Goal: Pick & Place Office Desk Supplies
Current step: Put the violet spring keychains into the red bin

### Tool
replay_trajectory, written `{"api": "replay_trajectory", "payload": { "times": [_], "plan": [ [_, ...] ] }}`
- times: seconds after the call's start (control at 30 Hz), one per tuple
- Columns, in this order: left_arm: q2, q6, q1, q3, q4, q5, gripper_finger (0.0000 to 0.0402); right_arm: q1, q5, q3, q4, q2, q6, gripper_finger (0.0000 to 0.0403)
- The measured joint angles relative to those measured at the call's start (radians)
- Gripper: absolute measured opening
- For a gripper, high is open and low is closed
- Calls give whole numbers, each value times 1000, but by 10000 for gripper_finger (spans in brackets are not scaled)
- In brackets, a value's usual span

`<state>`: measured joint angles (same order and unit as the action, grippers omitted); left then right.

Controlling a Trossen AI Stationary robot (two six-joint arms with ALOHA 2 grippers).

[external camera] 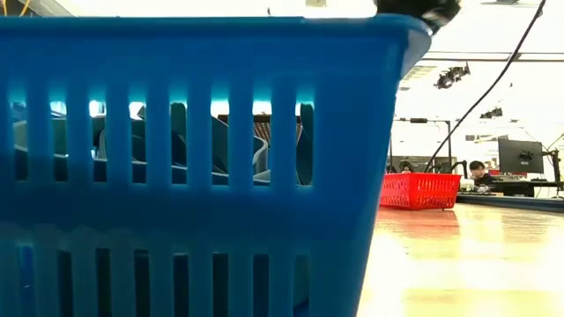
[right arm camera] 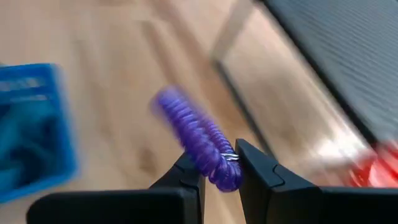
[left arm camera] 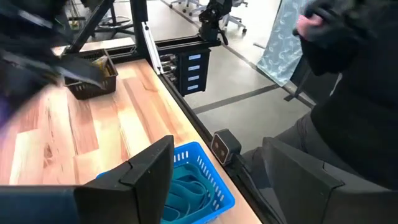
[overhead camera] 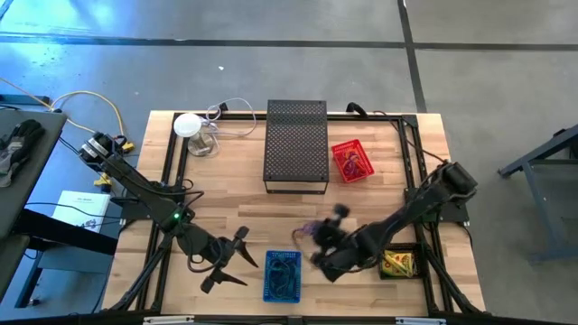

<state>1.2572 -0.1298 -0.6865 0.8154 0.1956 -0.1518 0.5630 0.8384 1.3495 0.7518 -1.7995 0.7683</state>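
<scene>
My right gripper [right arm camera: 221, 167] is shut on a purple coiled cord [right arm camera: 189, 124] with a small metal ring. It hangs over the table's middle [overhead camera: 318, 236], between the blue basket [overhead camera: 282, 275] and the black mesh box [overhead camera: 296, 144]. The blue basket stands at the near edge and holds blue loops [left arm camera: 186, 193]. My left gripper [overhead camera: 233, 264] stands open just left of that basket, with nothing between its fingers [left arm camera: 149, 171]. A red basket [overhead camera: 351, 161] with small items stands at the far right. A dark basket [overhead camera: 397, 264] with yellow packets sits near the right arm. My right gripper pinches the purple cord's ring end [right arm camera: 225, 169] between its two fingers. The fingers slant down from the table's right side. The rest of the coil [right arm camera: 177, 112] sticks out past the fingertips, clear of the table.
A white round object [overhead camera: 188, 125] with a thin cable sits at the far left corner. The black frame rails [overhead camera: 408, 153] run along the table's sides. Bare wood lies between the baskets. A person in dark clothing [left arm camera: 354, 81] is beyond the near edge.
</scene>
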Motion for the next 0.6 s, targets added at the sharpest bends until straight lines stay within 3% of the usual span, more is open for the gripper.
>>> {"api": "replay_trajectory", "payload": {
  "times": [0.17,0.3,0.4,0.6],
  "plan": [
    [0,-6,0,0,1,1,238,-7,-5,0,511,89,485,49],
    [0,0,0,0,4,1,238,-35,-70,0,746,142,699,49],
    [0,0,0,0,4,2,238,-79,-83,0,775,161,692,48],
    [0,-28,0,0,12,3,238,-289,-170,-3,767,179,459,48]
  ]
}}
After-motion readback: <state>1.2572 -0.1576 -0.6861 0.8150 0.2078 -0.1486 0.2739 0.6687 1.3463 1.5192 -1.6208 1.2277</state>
